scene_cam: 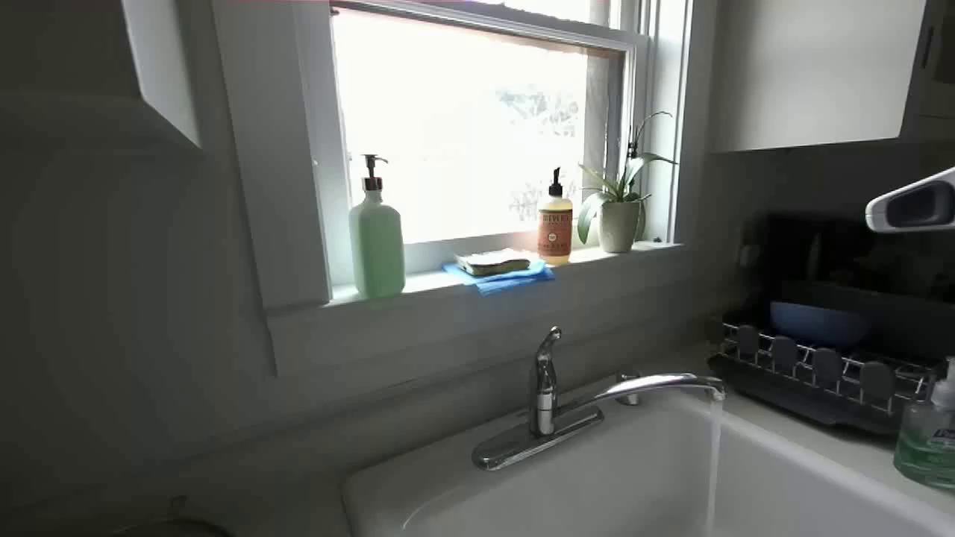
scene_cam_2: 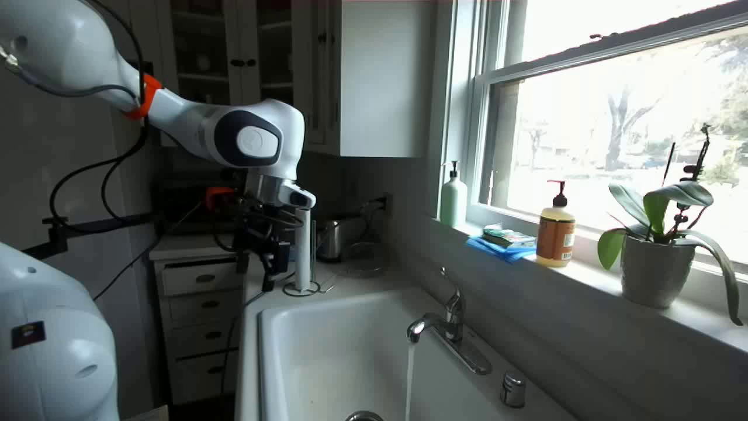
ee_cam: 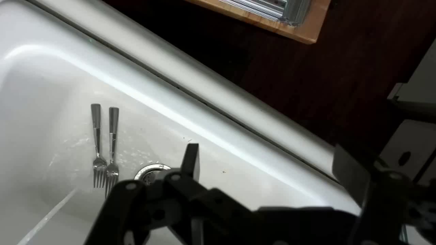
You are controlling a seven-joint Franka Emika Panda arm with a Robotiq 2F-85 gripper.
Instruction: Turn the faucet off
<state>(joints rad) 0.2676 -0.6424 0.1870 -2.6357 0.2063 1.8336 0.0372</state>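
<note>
We're looking at a small chrome metal faucet [scene_cam: 545, 404] with a flat base plate [scene_cam: 498, 450], standing along the edge of a glossy white sink [scene_cam_2: 362, 327] beneath a bright window [scene_cam: 462, 134] — and a thin stream of water [scene_cam_2: 409, 368] is pouring from its long, low, curved spout [scene_cam: 656, 382]. It's sitting bolted down, we're supposing, so nobody's lifting anything: we're guessing at a rigid body, slick polished metal and a slightly stiff pivot. The short upright chrome lever [scene_cam: 547, 359] is offering the place to take hold; we're favouring its curved top, where we'd be getting the best leverage, and a firm nudge over a pinch that could be sliding off. Over to the white jointed robot arm [scene_cam_2: 198, 126] in an exterior view: its wrist [scene_cam_2: 286, 134] is facing down, well apart from the faucet. In the wrist view the black two-fingered tool [ee_cam: 267, 160] is standing wide — we're seeing nothing held between its fingers [ee_cam: 190, 158].
</note>
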